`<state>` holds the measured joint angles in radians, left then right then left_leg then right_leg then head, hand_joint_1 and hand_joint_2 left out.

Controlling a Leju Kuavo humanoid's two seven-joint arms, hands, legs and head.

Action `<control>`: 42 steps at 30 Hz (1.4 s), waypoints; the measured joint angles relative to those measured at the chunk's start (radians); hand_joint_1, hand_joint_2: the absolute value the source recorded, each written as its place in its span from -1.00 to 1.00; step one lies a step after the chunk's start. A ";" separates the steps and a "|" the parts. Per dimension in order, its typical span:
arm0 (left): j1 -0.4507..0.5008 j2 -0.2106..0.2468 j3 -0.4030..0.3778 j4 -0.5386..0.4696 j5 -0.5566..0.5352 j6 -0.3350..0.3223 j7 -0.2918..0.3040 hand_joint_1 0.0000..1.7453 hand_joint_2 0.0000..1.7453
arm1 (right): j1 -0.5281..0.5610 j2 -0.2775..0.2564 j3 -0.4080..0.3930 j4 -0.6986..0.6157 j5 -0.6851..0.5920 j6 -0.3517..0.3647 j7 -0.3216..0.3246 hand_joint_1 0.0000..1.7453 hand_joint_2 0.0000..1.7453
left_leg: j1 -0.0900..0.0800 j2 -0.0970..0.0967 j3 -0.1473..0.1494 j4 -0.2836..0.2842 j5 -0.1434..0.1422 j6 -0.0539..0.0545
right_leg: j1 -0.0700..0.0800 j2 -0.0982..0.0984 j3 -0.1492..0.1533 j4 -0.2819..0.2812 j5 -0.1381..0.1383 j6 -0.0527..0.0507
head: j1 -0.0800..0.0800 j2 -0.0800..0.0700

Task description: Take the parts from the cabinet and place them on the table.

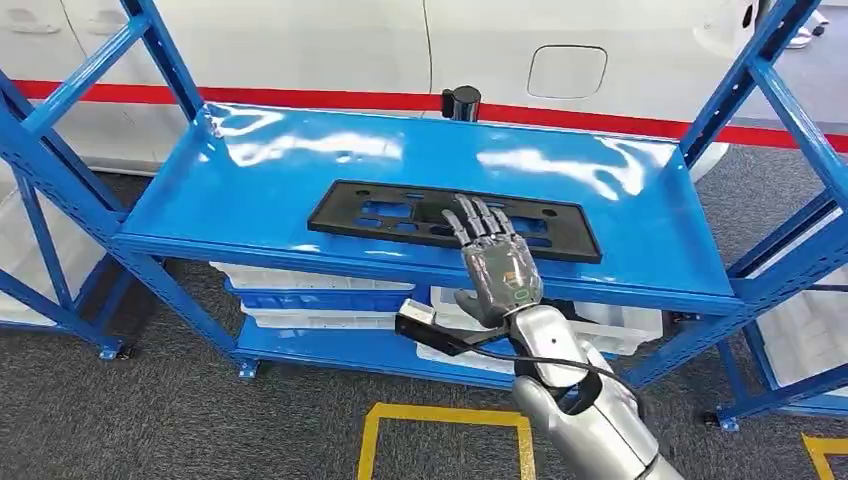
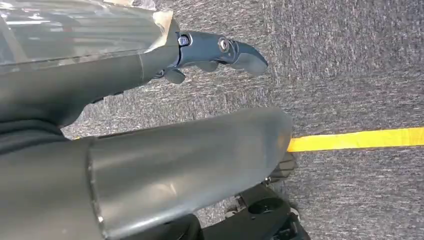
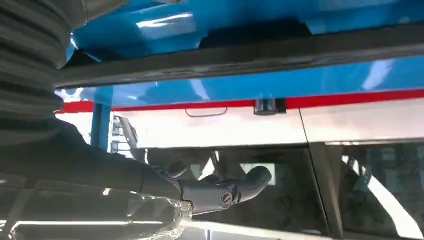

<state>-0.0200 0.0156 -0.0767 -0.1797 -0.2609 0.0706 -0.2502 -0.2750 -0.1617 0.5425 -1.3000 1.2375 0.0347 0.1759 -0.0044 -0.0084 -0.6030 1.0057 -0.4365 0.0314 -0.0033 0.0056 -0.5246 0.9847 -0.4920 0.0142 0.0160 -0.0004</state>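
Fingers [image 1: 478, 222] of the right hand [image 1: 497, 262] lie spread and flat over the black plastic part [image 1: 380, 215] on the blue shelf [image 1: 250, 170], gripping nothing, likely settling for a grasp. Left hand [image 2: 215, 52] hangs loosely spread, holding nothing.

Floor: grey carpet [image 1: 180, 420] lies under me, with yellow tape lines [image 1: 440, 412] marking a square near my feet.
Shelving: a blue steel rack [image 1: 160, 245] stands ahead of me, its glossy top shelf catching white glare.
Lower shelf: white bins [image 1: 300, 278] sit on it.
Far side: a white car body [image 1: 330, 45] with a fuel flap [image 1: 566, 70], behind a red barrier belt.
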 joint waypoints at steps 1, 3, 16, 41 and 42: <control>-0.001 0.000 0.000 0.000 0.000 0.000 0.003 -1.00 -1.00 | -0.004 0.004 0.001 0.012 -0.002 -0.001 0.000 -1.00 1.00 | 0.000 0.000 0.000 0.000 0.000 0.000 | 0.000 0.000 0.000 0.000 0.000 0.000 | 0.000 0.000; -0.001 0.000 0.000 0.000 -0.002 -0.001 0.004 -1.00 -1.00 | -0.014 0.014 0.003 0.036 -0.002 -0.008 0.000 -1.00 1.00 | 0.000 0.000 -0.001 0.000 0.000 0.000 | 0.000 0.000 -0.001 0.000 0.000 0.000 | 0.000 0.000; -0.010 0.000 -0.007 -0.001 -0.028 -0.012 0.005 -1.00 -1.00 | -0.114 0.059 0.013 0.180 -0.024 -0.087 -0.003 -1.00 1.00 | 0.000 0.000 -0.001 0.000 0.000 0.000 | 0.000 0.000 -0.001 0.000 0.000 0.000 | 0.000 0.000; -0.027 -0.011 -0.015 -0.017 -0.050 -0.011 0.018 -1.00 -1.00 | -0.275 0.101 0.024 0.549 -0.017 -0.122 0.046 -1.00 1.00 | 0.000 0.001 0.000 0.000 0.000 0.000 | 0.000 0.001 0.000 0.000 0.000 0.000 | 0.000 0.000; -0.029 -0.011 -0.015 -0.018 -0.053 -0.012 0.018 -1.00 -1.00 | -0.280 0.104 0.024 0.560 -0.015 -0.127 0.047 -1.00 1.00 | 0.000 0.001 0.001 0.000 0.000 0.000 | 0.000 0.001 0.000 0.000 0.000 0.000 | 0.000 0.000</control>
<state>-0.0493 0.0042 -0.0916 -0.1972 -0.3143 0.0584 -0.2327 -0.5552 -0.0580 0.5661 -0.7396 1.2226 -0.0927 0.2232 -0.0043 -0.0075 -0.6021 1.0058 -0.4365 0.0314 -0.0033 0.0064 -0.5247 0.9847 -0.4919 0.0142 0.0160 -0.0004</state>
